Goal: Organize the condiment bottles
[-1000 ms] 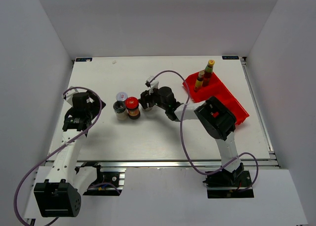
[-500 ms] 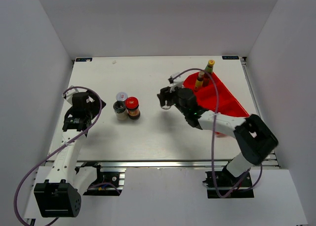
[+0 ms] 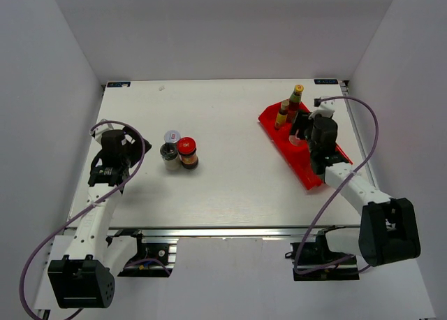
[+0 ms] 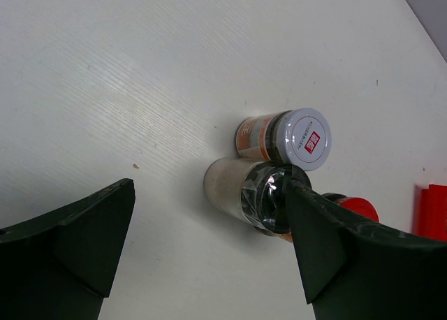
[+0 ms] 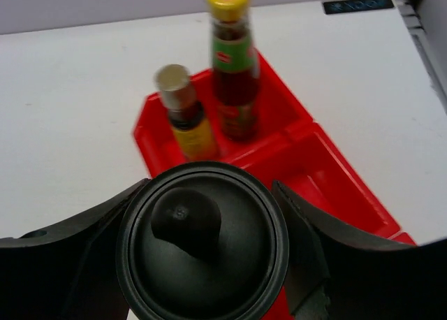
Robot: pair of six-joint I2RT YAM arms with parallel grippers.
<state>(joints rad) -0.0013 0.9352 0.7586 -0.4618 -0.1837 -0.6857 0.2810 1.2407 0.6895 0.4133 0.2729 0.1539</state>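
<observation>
My right gripper [image 5: 204, 244] is shut on a black-capped glass shaker [image 5: 201, 237] and holds it over the red bin [image 5: 328, 168]. In the top view this gripper [image 3: 307, 130] is at the bin's far end. Two slim dark sauce bottles stand in the bin's far compartment, one tall with a yellow cap [image 5: 230, 61] and one shorter [image 5: 185, 114]. My left gripper [image 4: 209, 243] is open and empty, to the left of the other bottles. These stand together: a black-capped shaker [image 4: 244, 194], a white-lidded jar [image 4: 286, 135] and a red-lidded jar [image 3: 186, 152].
The red bin [image 3: 283, 144] lies at an angle on the right side of the white table. Its near compartments are partly hidden by my right arm. Grey walls close in the table at the left, back and right.
My right arm has swung from beside the group of jars at the table's middle to over the red bin on the right, carrying the shaker. The left arm has not moved.
</observation>
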